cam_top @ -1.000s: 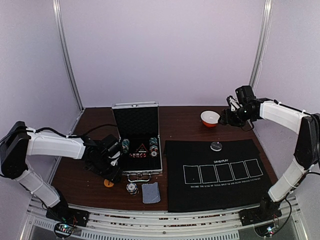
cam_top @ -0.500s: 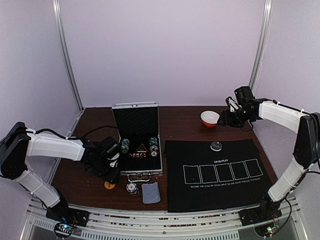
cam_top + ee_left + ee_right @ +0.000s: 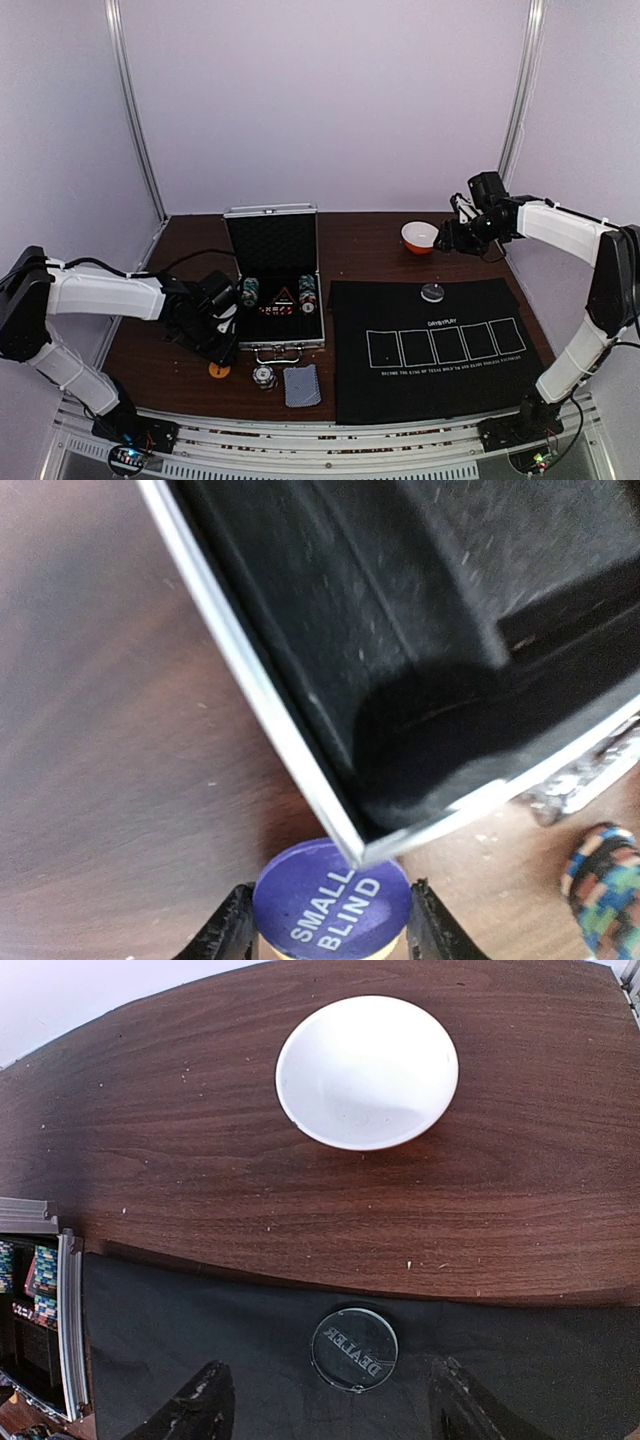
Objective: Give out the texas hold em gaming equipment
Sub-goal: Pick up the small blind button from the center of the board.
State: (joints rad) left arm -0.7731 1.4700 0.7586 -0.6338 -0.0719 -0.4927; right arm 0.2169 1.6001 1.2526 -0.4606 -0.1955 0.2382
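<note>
Purple, smooth and round, the Small Blind disc (image 3: 332, 905) is pinched in my left gripper (image 3: 330, 930) at the aluminium case (image 3: 330, 630) corner, possibly just off the table (image 3: 110, 730). Three discs in all: one orange disc (image 3: 218, 370) lying near, one glassy Dealer disc (image 3: 354, 1348) on black felt (image 3: 200, 1320) below my right gripper (image 3: 330, 1405), jaws apart, arm stretched far.
</note>
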